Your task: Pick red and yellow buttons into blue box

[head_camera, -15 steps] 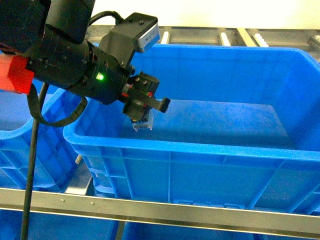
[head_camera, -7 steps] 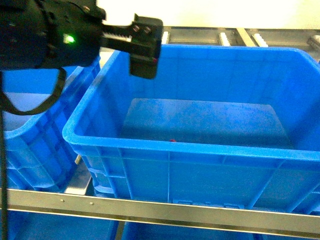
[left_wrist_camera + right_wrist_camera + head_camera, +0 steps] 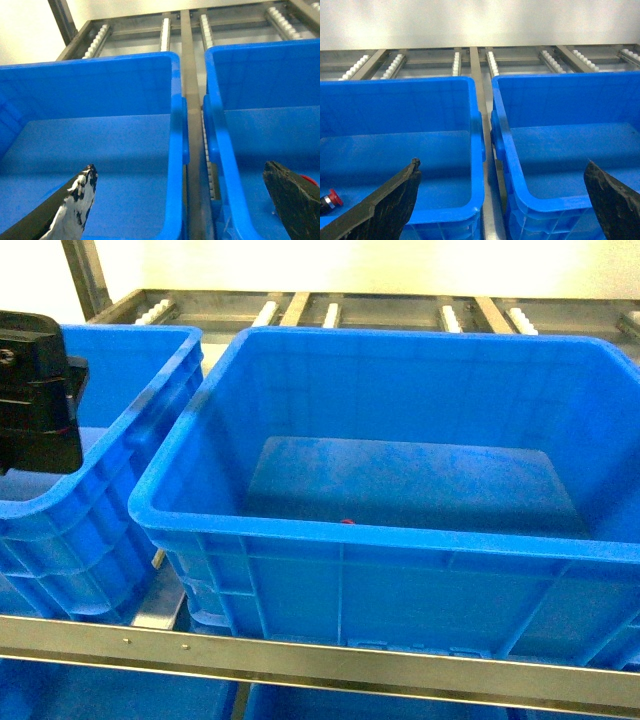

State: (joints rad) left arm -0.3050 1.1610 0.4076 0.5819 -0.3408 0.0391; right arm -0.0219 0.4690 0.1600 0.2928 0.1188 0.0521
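The blue box (image 3: 340,540) fills the middle of the head view. A red button (image 3: 346,521) lies on its floor by the front wall, only its cap showing over the rim. The same red button (image 3: 330,199) lies at the lower left of the right wrist view, and its red cap (image 3: 310,180) peeks out behind a finger in the left wrist view. No yellow button is in view. My left gripper (image 3: 182,176) is open and empty above the gap between two crates; at the head view's left edge it (image 3: 38,405) shows as a black block. My right gripper (image 3: 502,171) is open and empty.
A second blue crate (image 3: 110,470) stands left of the box, a narrow gap away. Another blue crate (image 3: 570,135) sits to the box's right in the right wrist view. Metal roller rails (image 3: 330,312) run behind, and a steel shelf bar (image 3: 320,660) crosses the front.
A second ago my left gripper held a button over the blue box. It opened, the red button dropped to the floor, and the arm pulled away left over the neighbouring crate.
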